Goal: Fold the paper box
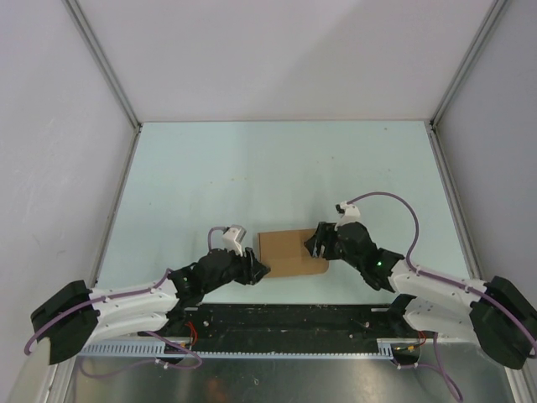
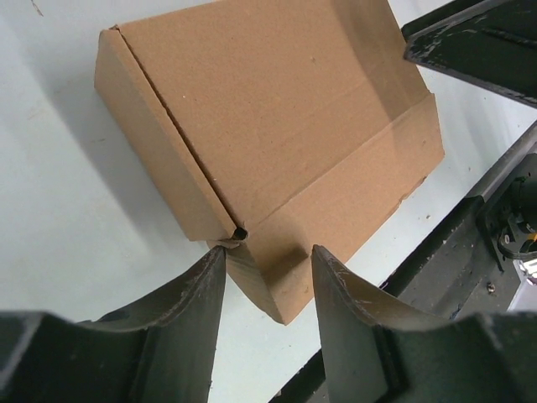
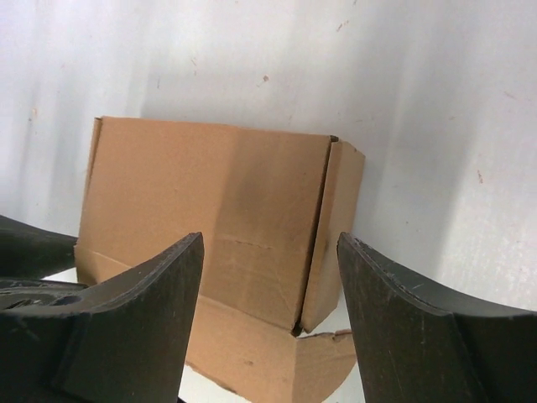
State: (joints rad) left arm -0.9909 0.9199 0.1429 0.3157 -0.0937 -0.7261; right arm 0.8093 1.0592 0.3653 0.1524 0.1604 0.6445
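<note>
Pale tabletop (image 1: 252, 159) carries the paper box (image 1: 289, 253), seemingly half formed, its front flap lying out. Left jaws straddle its near left corner, part open, not clamped. Right jaws gape empty beside its right wall. Next, probably: pinch that flap and fold it up.

Both arms reach inward, wrists low, grippers facing each other at mid-frame.
The left arm (image 1: 134, 302) stretches in from the lower left; the left gripper (image 1: 261, 269) has its jaws parted to a moderate gap. The right arm (image 1: 436, 290) comes from the lower right; the right gripper (image 1: 314, 243) sits slightly higher, jaws spread wide.
</note>
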